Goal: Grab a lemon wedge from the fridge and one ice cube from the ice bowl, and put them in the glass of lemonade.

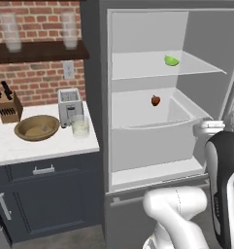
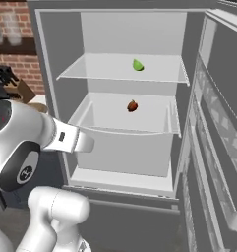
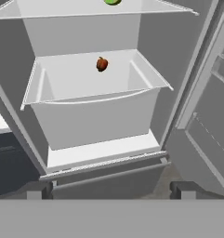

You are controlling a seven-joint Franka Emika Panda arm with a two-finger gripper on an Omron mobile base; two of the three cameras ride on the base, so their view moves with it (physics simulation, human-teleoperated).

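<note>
Starting at the far left, the wooden ice bowl [image 1: 37, 128] is sitting on the white counter [image 1: 21, 148], with the glass of lemonade [image 1: 80, 126] just beside it at its three o'clock and a toaster [image 1: 70, 106] close behind the glass. I cannot make out an ice cube in the bowl from here.

Moving right, the fridge [image 1: 96, 97] is standing open. The lemon wedge [image 1: 171, 61] is lying on the upper shelf [image 1: 138, 65], toward its right side, and a small red fruit [image 1: 156, 100] is resting on the lower shelf, above the drawer [image 1: 138, 127], at about the wedge's seven o'clock.

The gripper [image 3: 111, 189] is hanging low in front of the fridge, its fingertips [image 3: 39, 189] spread wide apart and holding nothing, pointing at the drawer rather than the shelf.

To do this step well, I'd say the hand needs lifting toward twelve o'clock until the wedge sits centred between the fingers, then easing in above the shelf, steering clear of the red fruit and the door [image 2: 223, 123] on the right.
</note>
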